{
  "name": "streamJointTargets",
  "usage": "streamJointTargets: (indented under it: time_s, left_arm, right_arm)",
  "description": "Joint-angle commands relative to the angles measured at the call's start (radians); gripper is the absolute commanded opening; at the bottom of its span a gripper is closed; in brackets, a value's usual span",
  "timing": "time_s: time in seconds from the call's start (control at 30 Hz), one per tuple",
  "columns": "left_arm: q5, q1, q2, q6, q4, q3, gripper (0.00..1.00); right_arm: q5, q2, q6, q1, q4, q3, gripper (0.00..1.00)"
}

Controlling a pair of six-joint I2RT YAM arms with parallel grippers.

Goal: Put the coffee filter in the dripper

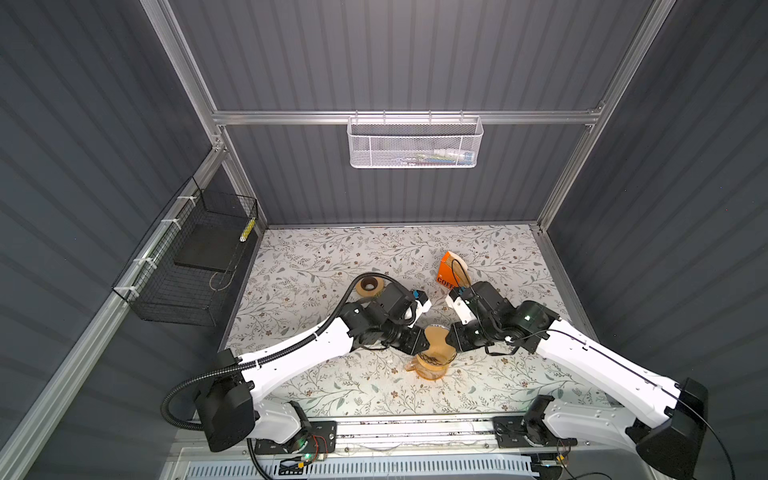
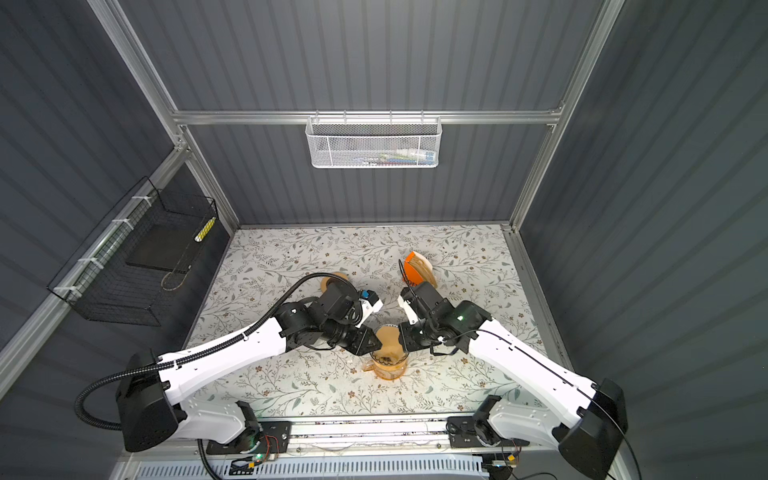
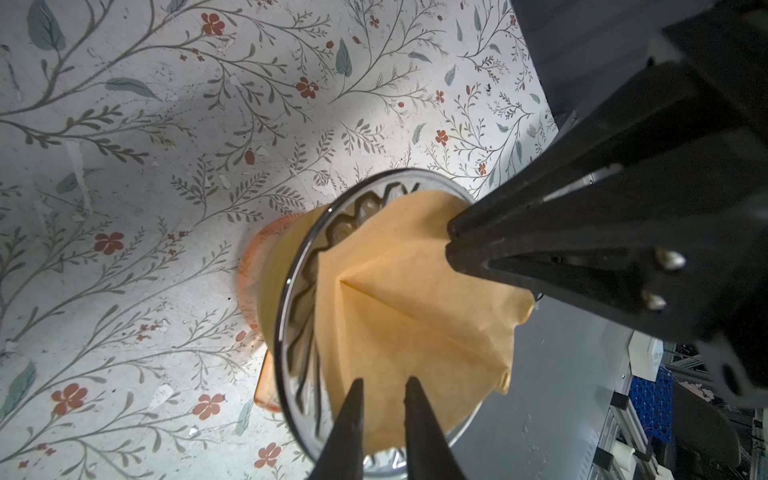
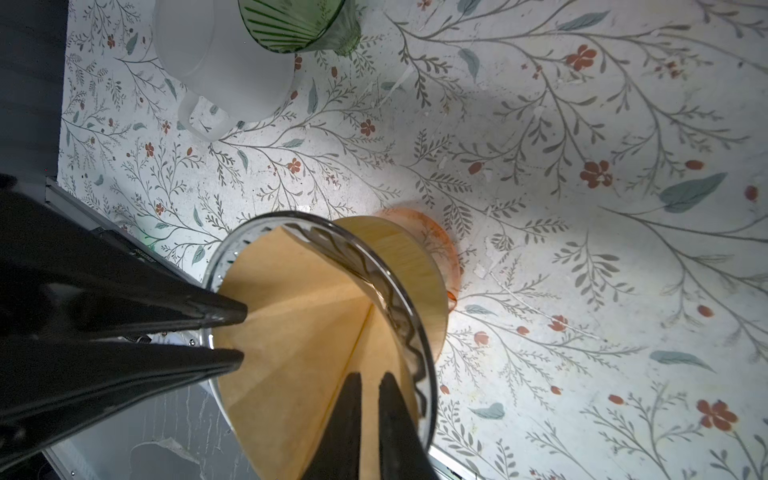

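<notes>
The brown paper coffee filter (image 3: 399,316) (image 4: 299,332) sits opened as a cone inside the clear glass dripper (image 3: 299,266) (image 4: 399,291). The dripper stands on an orange carafe (image 1: 428,372) with a wooden collar, near the front middle of the table in both top views. My left gripper (image 3: 384,381) (image 4: 244,332) reaches in from one side and my right gripper (image 4: 370,376) (image 3: 449,241) from the opposite side. Both sets of tips lie over the filter's upper edge. Each pair of jaws stands a narrow gap apart with paper showing behind the gap.
An orange box of filters (image 1: 451,270) (image 2: 415,270) stands behind the right arm. A round tan object (image 1: 370,286) lies behind the left arm. A white pitcher (image 4: 224,62) and a green dripper (image 4: 295,20) stand nearby. Wire baskets (image 1: 187,266) (image 1: 415,143) hang on the walls.
</notes>
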Motion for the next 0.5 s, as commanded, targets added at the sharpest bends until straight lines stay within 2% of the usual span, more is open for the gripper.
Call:
streamJointTargets:
  time_s: [0.0,0.47]
  left_arm:
    - [0.019,-0.005,-0.018,0.016,-0.018,0.046,0.2]
    - [-0.005,-0.006,0.013,0.03,-0.005,0.057,0.2]
  right_arm:
    - [0.021,-0.021,-0.014,0.003,-0.024,0.032,0.14]
    - [0.078,-0.039,-0.022,0.002,-0.002,0.037,0.15]
